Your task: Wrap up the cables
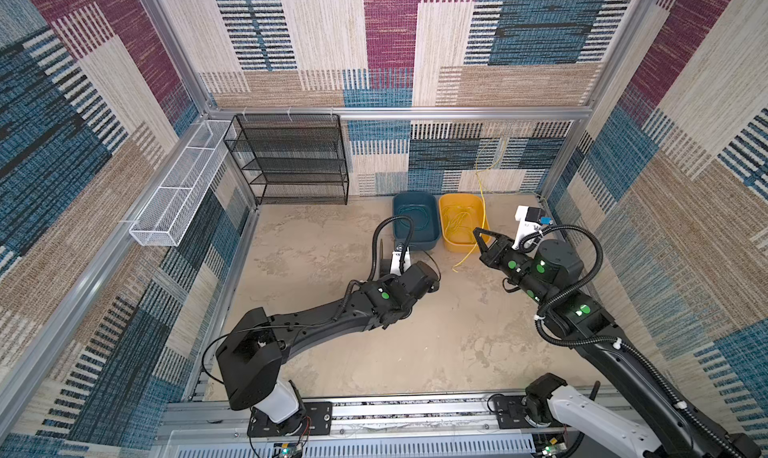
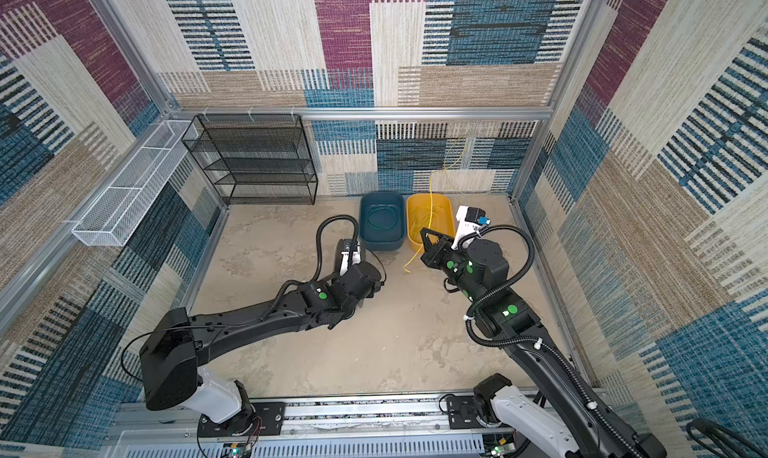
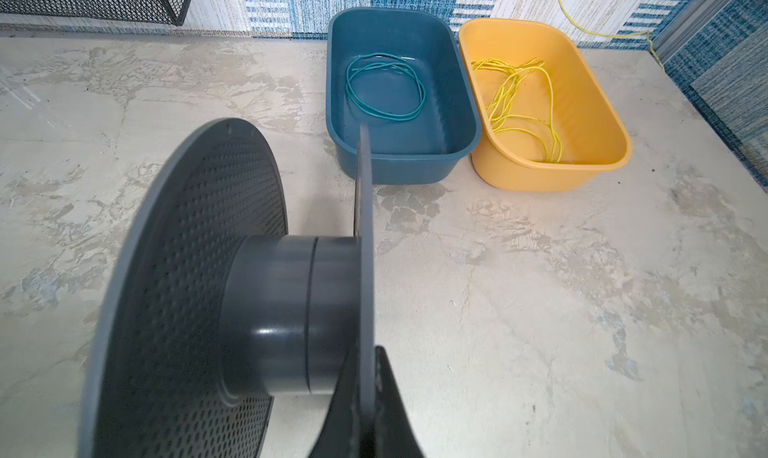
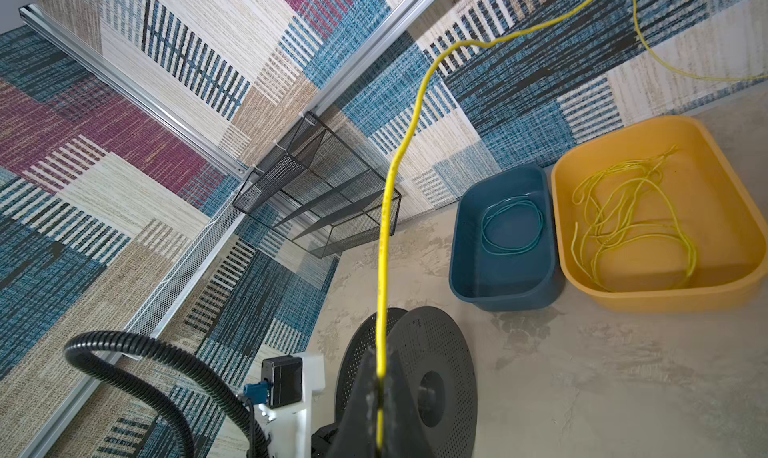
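My left gripper (image 3: 370,362) is shut on the thin rim of one flange of a dark grey spool (image 3: 270,310), which stands on edge over the floor; the spool's hub is bare. A long yellow cable (image 4: 399,152) is pinched in my shut right gripper (image 4: 380,352), higher than that spool (image 4: 440,343) and well to its right. In both top views the cable (image 1: 481,185) (image 2: 431,194) rises from the right gripper (image 1: 478,232) (image 2: 424,232) up the back wall, and its short free end (image 1: 456,268) droops to the floor. More loose yellow cables (image 3: 519,102) lie in a yellow bin (image 3: 540,177).
A blue bin (image 3: 407,169) left of the yellow one holds a coiled teal wire (image 3: 386,90). A black mesh shelf (image 1: 291,160) stands at the back left and a white mesh basket (image 1: 178,189) hangs on the left wall. Patterned walls enclose the floor.
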